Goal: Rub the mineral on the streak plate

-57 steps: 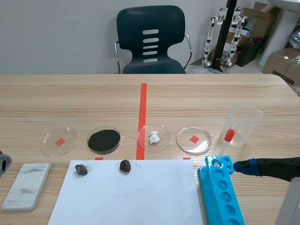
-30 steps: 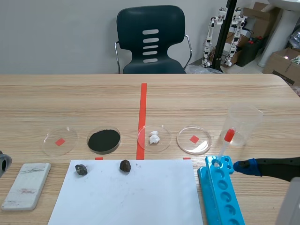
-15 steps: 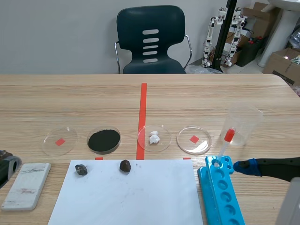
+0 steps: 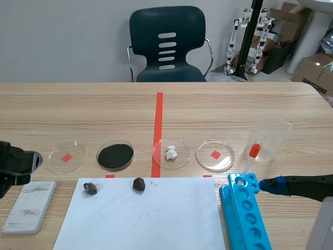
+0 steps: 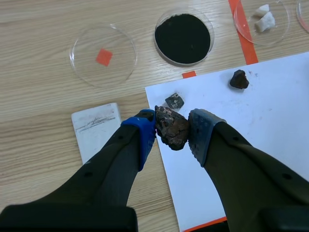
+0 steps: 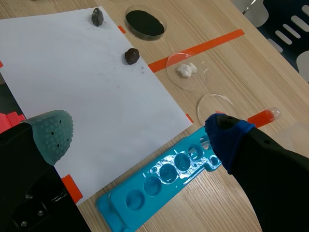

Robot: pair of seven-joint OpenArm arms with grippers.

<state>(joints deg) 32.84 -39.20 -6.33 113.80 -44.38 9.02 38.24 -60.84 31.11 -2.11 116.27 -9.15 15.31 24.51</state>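
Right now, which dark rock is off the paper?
The reddish rock pinched in the left claw; the grey rock and the brown rock lie on the white paper.

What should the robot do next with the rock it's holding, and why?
Probably move the left gripper sideways and down until the mineral touches the streak plate. The mineral is already gripped, but it shows beside the plate, not on it.

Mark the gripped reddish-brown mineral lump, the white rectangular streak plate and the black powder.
Gripped reddish-brown mineral lump (image 5: 171, 128), left wrist view, its middle.
White rectangular streak plate (image 5: 95, 127), left wrist view, top face.
Black powder (image 5: 184, 37), left wrist view, its middle.
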